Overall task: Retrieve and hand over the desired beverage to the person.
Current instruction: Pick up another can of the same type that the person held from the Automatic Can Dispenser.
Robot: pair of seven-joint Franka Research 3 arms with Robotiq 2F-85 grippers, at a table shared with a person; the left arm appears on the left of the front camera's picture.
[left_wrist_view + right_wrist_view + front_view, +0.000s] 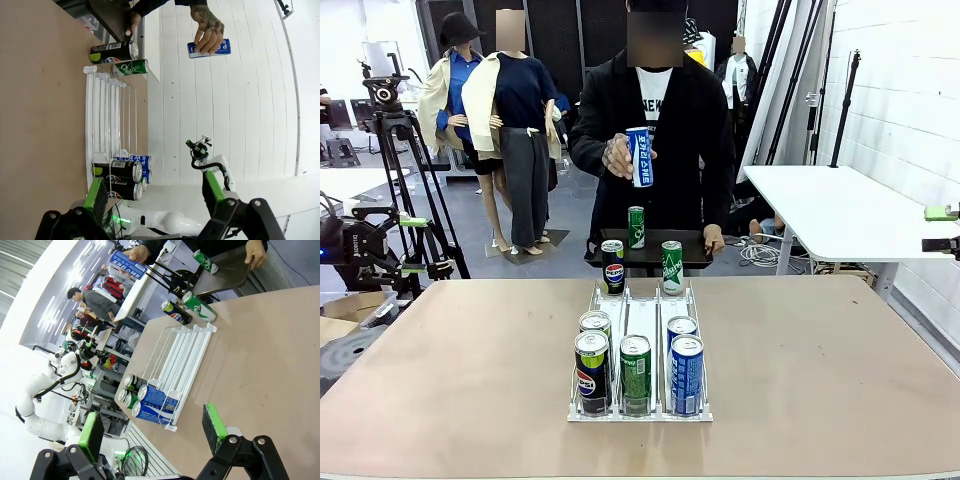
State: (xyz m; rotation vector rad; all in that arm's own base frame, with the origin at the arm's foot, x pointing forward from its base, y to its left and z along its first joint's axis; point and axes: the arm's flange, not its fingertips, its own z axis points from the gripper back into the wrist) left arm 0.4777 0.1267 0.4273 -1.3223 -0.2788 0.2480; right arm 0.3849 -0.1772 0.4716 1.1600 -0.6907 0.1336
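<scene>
The person (655,110) stands at the far side of the table and holds up a blue can (640,157) in one hand. The other hand holds a black tray (650,252) with a green can (636,227) standing on it. A white rack (642,312) on the table carries black Pepsi cans (591,372), a green can (635,372) and blue cans (686,375) at its near end. My left gripper (154,192) is open above the table, with the rack (107,115) ahead of it. My right gripper (152,427) is open too, with the rack's blue cans (152,407) just beyond it.
At the rack's far end stand a Pepsi can (612,265) and a green can (672,266). Brown tabletop (820,360) lies bare on both sides of the rack. A camera tripod (395,180) is at the back left and a white table (840,210) at the back right.
</scene>
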